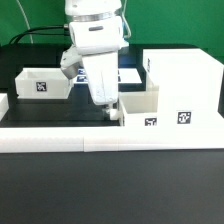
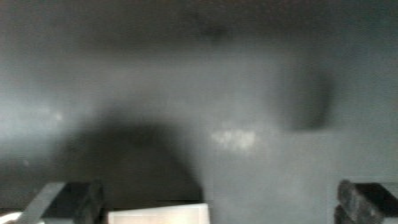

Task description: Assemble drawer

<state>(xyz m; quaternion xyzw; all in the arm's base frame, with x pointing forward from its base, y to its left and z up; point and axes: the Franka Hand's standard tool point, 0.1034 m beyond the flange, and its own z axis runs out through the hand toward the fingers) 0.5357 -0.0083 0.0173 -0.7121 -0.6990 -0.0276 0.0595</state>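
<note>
- Exterior view: the gripper hangs pointing down in the middle of the frame, low over the black table.
- Its tips are just beside the near wall of a small open box, centre right. Whether they touch that wall cannot be told from here.
- That box sits partly inside the big white case in the right of the frame.
- A second open box lies in the left of the frame, well apart from the others.
- A long white rail runs across the lower middle, in front of all the parts.
- Wrist view: the two dark fingers stand well apart with nothing between them, so the hand is open and empty.
- A pale strip shows between the fingers; the rest is blurred grey and I cannot tell what part it is.
- Progress: nothing is gripped and the centre-right box is only partly inside the case, so I judge some of the work remains. Still to do is pushing that box the rest of the way into the case.
</note>
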